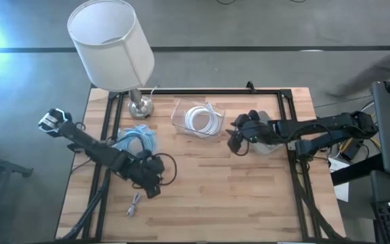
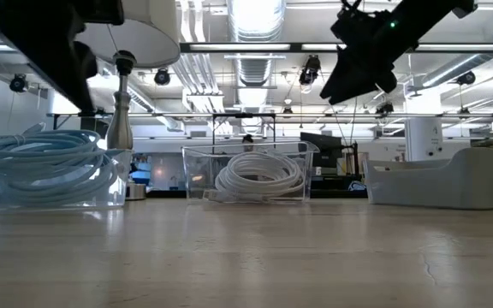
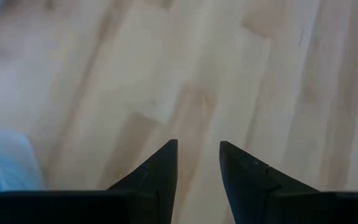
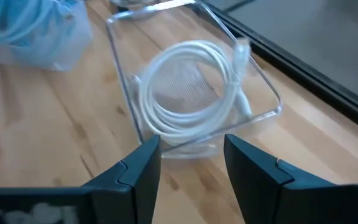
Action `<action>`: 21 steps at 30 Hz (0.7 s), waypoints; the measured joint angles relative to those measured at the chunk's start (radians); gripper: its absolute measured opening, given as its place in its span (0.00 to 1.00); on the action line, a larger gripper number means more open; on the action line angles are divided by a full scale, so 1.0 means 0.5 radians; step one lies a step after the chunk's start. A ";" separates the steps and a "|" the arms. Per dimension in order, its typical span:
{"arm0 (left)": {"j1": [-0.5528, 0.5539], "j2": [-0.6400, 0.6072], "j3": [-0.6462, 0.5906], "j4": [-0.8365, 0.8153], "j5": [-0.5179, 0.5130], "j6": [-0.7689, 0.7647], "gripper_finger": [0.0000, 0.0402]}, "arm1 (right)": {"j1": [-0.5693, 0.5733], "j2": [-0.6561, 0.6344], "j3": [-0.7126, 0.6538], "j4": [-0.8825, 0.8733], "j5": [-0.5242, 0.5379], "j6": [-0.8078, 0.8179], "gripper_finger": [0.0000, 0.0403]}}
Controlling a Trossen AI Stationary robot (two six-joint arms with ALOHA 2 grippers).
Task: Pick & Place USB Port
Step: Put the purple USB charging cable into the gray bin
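surface: wooden table (image 1: 249, 203) | on it: lamp (image 1: 139, 105), two clear bins (image 1: 196, 119), one grey bin, loose cable (image 1: 133, 205)

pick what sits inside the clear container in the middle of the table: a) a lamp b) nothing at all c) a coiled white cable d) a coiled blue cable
c: the clear container holds a coiled white cable, seen from above and in the right wrist view; the blue cable lies in a separate container nearer the lamp.
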 joint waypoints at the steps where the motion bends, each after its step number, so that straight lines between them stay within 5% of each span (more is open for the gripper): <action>1: -0.028 0.011 0.000 -0.017 0.014 -0.063 0.30 | 0.012 0.000 0.000 0.026 -0.001 -0.021 0.42; 11: -0.332 0.177 0.000 -0.241 0.143 -0.847 0.30 | 0.129 0.000 -0.004 0.096 -0.007 -0.081 0.42; 21: -0.540 0.387 0.000 -0.366 0.576 -1.535 0.30 | 0.147 0.019 -0.054 0.089 -0.008 -0.088 0.41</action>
